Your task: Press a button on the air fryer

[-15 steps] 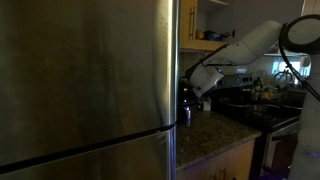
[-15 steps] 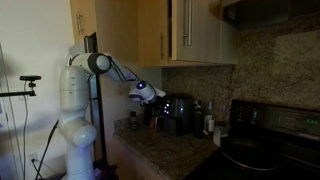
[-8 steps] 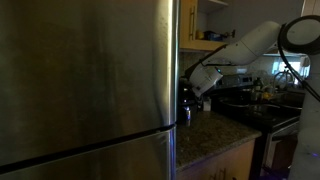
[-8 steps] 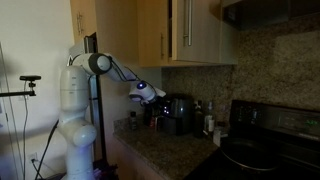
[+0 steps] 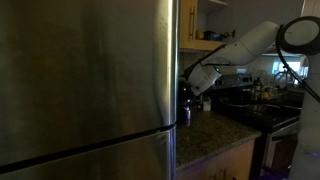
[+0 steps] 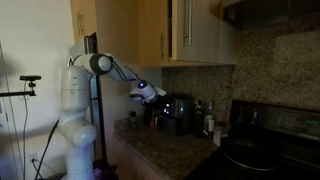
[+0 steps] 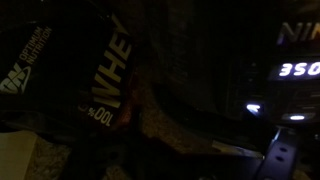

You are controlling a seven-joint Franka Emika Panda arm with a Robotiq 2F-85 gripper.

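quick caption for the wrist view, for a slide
Dark close-up: a whey-labelled container beside the air fryer, its display glowing 350.

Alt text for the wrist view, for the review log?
Very dark close-up: the air fryer at right, its lit display reading 350, small lights glowing below. At left, a black tub lettered WHEY, with speckled countertop below it.

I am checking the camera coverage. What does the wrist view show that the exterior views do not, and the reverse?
Only the wrist view: white WHEY lettering on a dark package and a glowing display reading 350. Only exterior views: the white robot arm, the brushed-steel fridge, wooden cabinets, the black stove. Both: the small dark glossy air fryer and the speckled stone counter.
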